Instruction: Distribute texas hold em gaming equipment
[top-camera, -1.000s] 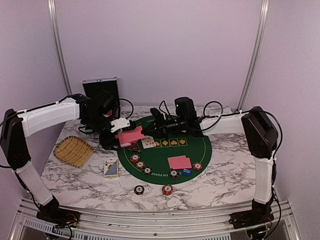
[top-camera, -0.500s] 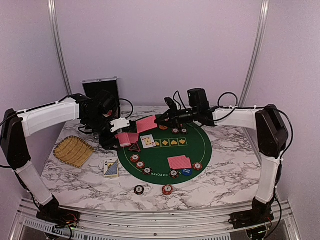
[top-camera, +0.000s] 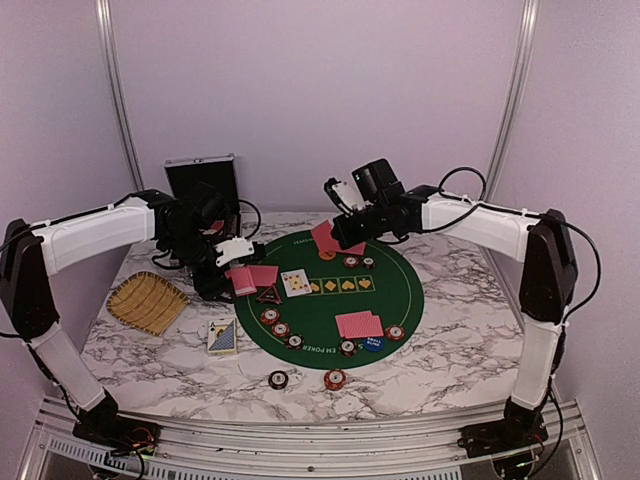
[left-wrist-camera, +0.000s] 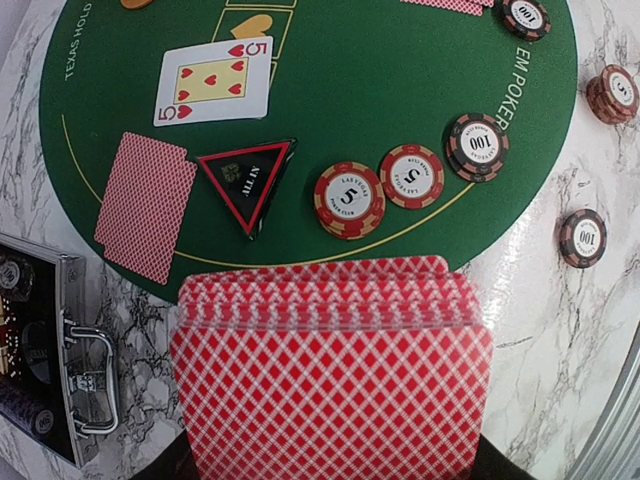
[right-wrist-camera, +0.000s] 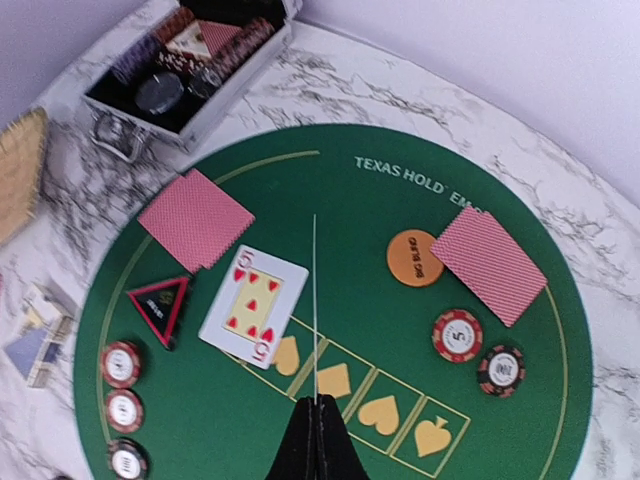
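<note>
While hanging over the left edge of the green mat (top-camera: 400, 300), got the left gripper (top-camera: 232, 278) squeezed tight on a thick deck (left-wrist-camera: 335, 370) of red diamond-backed cards. Same deal with the right gripper (right-wrist-camera: 317, 418) above the far side: fully closed, pinching a single red-backed card (top-camera: 325, 238). Can count five face-down on the felt too: a left pair (left-wrist-camera: 146, 207), a far card (right-wrist-camera: 488, 263), a near pair (top-camera: 359, 325), overlapped. Also one face-up five of hearts (left-wrist-camera: 213, 82), one dark red-trimmed triangular marker (left-wrist-camera: 247, 178), three striped chips (left-wrist-camera: 412, 176) lined up beside it.

The mat (top-camera: 395, 300) is matt felt, tabletop (top-camera: 460, 350) glossy marble, tray (top-camera: 146, 302) woven straw, case (right-wrist-camera: 240, 90) shiny metal, cards (left-wrist-camera: 335, 380) smooth.
</note>
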